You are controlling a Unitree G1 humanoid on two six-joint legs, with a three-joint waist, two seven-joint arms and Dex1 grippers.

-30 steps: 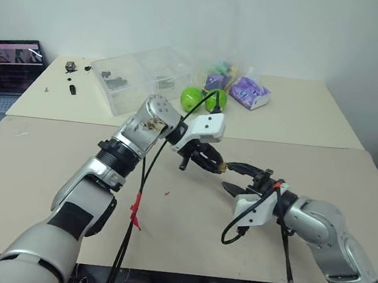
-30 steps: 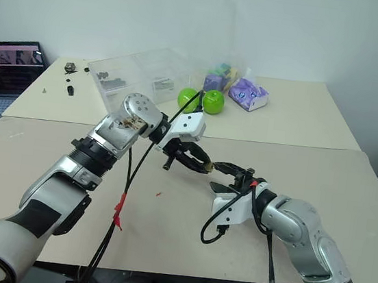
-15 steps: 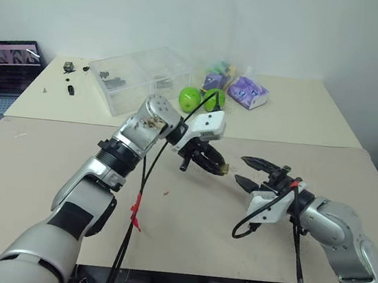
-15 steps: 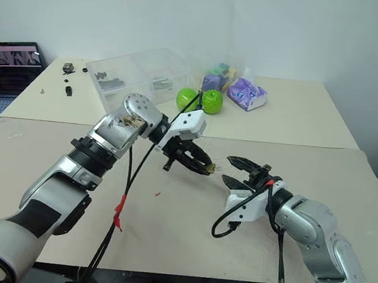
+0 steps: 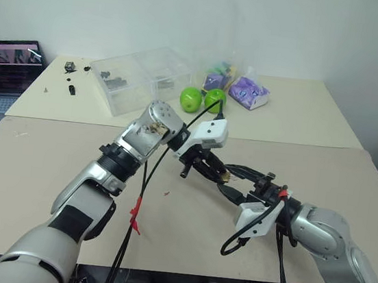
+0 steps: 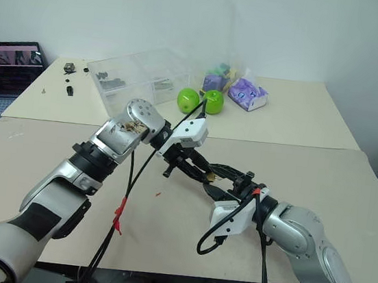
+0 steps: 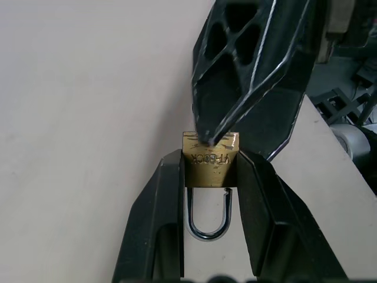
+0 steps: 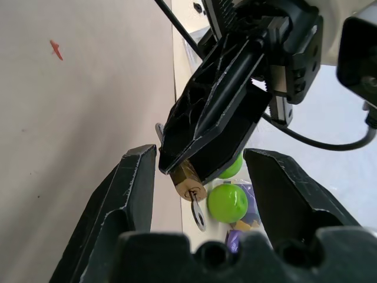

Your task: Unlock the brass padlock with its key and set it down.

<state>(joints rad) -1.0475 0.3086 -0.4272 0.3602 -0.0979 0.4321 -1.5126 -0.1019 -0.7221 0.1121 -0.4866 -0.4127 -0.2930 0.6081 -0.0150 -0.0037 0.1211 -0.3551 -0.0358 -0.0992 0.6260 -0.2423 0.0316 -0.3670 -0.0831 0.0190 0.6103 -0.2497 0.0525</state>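
My left gripper (image 7: 210,162) is shut on the brass padlock (image 7: 210,158), clamping its body from both sides. The silvery shackle (image 7: 208,219) loops back between the fingers. Above the middle of the front table, the padlock (image 5: 224,177) is held off the surface. The key (image 8: 197,216) sticks out of the padlock (image 8: 187,181) at its keyhole end, a small silver tab with a hole. My right gripper (image 8: 200,152) is open, with one finger on each side of the padlock and the left fingertips. It touches neither the key nor the lock.
Two green apples (image 5: 191,99) sit on the rear table beside purple packets (image 5: 249,91) and a clear plastic box (image 5: 131,79). A laptop (image 5: 8,67) stands at the far left, with small dark parts (image 5: 70,78) near it. A red speck (image 5: 166,194) lies on the front table.
Half a second ago my right gripper stood apart to the right of the padlock. It has now closed in leftward, its open fingers around it. The left gripper keeps its grip.
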